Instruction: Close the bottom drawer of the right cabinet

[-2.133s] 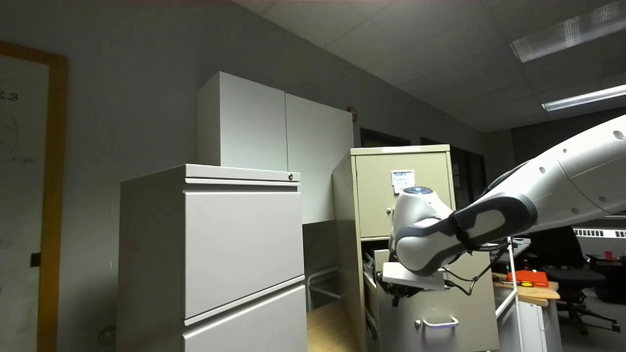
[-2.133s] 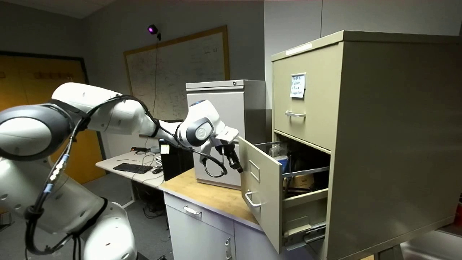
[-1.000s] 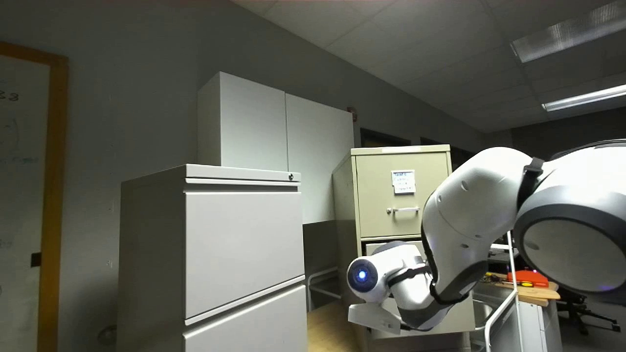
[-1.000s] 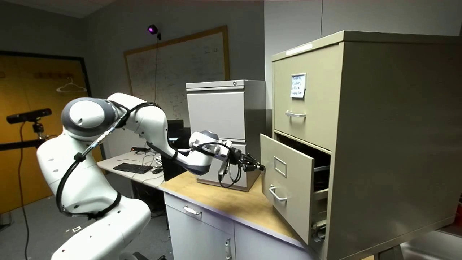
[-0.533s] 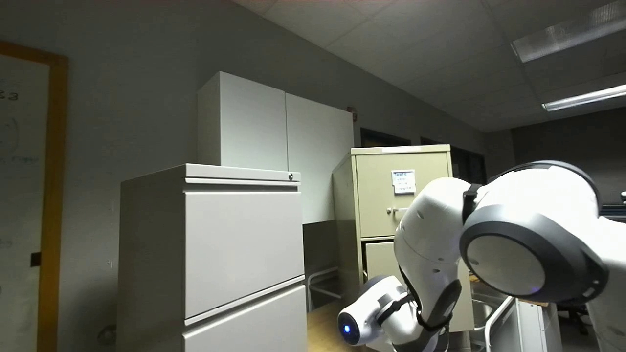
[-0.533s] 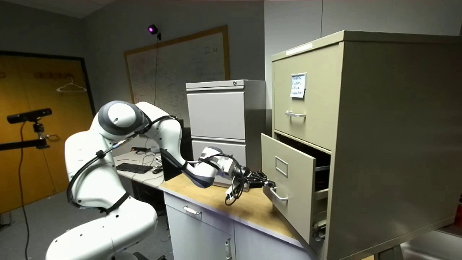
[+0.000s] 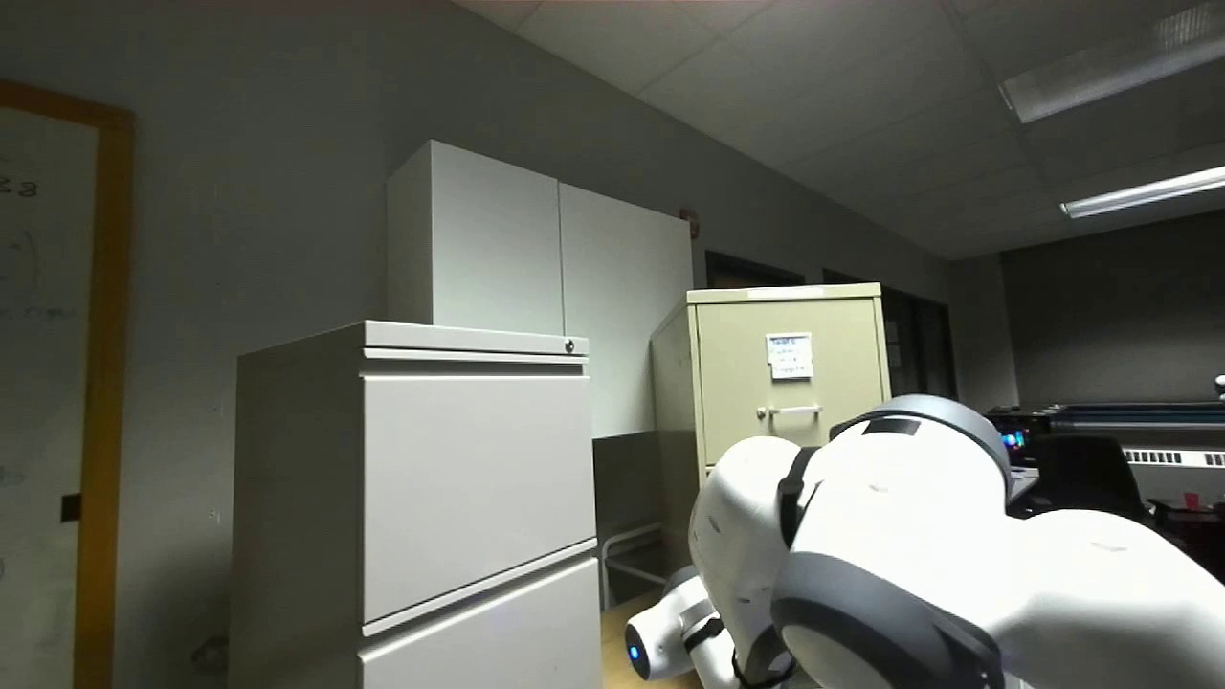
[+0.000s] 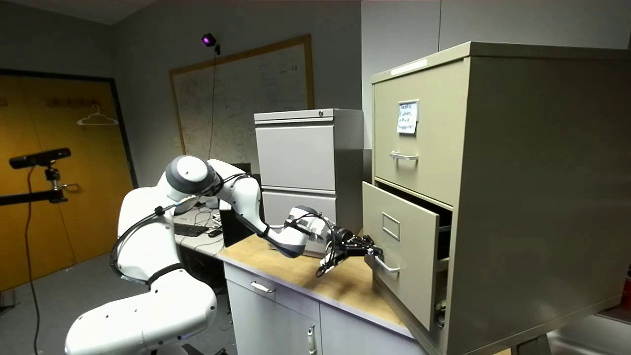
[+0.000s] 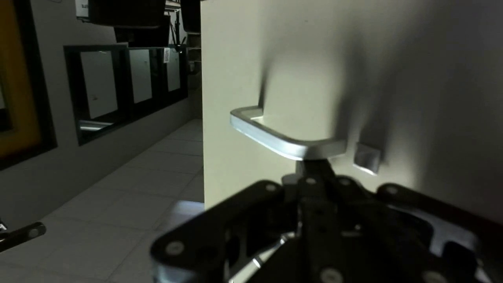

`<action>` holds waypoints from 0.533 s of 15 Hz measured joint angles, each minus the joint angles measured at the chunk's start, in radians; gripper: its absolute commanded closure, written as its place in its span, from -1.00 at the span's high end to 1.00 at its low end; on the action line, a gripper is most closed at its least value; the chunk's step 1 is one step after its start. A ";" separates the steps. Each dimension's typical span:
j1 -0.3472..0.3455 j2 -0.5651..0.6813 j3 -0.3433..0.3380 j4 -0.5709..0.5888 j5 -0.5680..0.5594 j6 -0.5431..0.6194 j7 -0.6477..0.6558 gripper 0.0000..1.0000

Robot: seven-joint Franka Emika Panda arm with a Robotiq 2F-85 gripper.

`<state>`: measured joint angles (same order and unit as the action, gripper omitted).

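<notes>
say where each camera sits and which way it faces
Exterior view: near the light-grey metal cabinet, facing its front; white robot arm shows.
Exterior view: beside the tall beige metal filing cabinet, looking across its front; arm, black gripper show.
Wrist view: on the wrist, facing the beige metal drawer front; gripper shows.
Both exterior views share both cabinets and arm.

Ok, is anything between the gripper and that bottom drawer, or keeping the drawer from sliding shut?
Nothing visible: the gripper is at one end of the silver handle on the bottom drawer, though contact is hard to confirm. Nothing shows wedged between the drawer's front and the beige filing cabinet either, but the inside is mostly hidden.
</notes>
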<state>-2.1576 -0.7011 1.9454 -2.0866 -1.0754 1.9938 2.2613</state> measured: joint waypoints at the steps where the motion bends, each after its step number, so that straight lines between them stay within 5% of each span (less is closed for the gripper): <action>1: -0.017 -0.024 0.001 0.020 0.012 0.014 -0.004 -1.00; 8: -0.013 -0.039 -0.031 0.109 0.274 0.050 -0.191 -1.00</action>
<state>-2.1710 -0.7405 1.9142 -1.9774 -0.8012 2.0441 2.0705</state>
